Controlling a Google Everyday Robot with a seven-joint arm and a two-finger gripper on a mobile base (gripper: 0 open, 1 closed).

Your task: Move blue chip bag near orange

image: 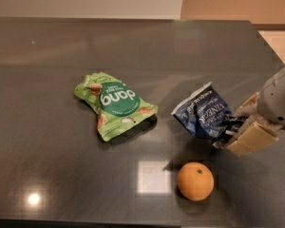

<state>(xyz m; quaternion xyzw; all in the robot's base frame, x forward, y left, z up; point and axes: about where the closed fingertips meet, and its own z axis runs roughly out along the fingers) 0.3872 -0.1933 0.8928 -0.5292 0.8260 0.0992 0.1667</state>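
Note:
The blue chip bag [203,114] is a dark navy foil bag with white lettering, held tilted just above the dark table at centre right. My gripper [237,129] comes in from the right edge and is starting to open at the bag's black right end. The orange [195,181] sits on the table near the front edge, just below and slightly left of the bag, apart from it.
A bright green "dang" snack bag [113,104] lies flat on the table [47,141] left of centre. The table's right edge runs close behind my arm. A bright light reflection shows on the table left of the orange.

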